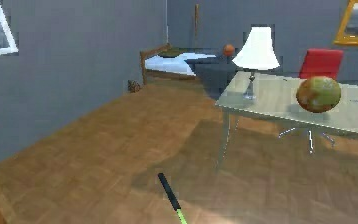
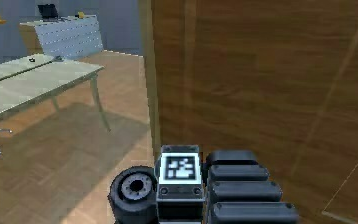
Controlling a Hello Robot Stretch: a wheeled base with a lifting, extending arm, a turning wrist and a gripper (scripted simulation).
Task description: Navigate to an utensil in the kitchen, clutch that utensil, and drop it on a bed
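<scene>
The wooden-framed bed (image 1: 175,66), covered in pale blue, stands in the far corner, beyond a smooth tabletop (image 1: 277,100) bearing a cone-shaded lamp (image 1: 255,50) and a mottled globe (image 1: 318,95). The claw (image 2: 137,192), dark and round, sits before a wood-grain panel (image 2: 257,80); whether it holds anything, I cannot tell.

A wooden door (image 2: 267,80) stands close on the right. Left of it is a pale table (image 2: 47,80), with a dresser (image 2: 72,35) far behind. Low down are the arm (image 2: 242,190), a marker (image 2: 182,168) and the gripper (image 2: 137,193); if it holds something, I cannot tell.
</scene>
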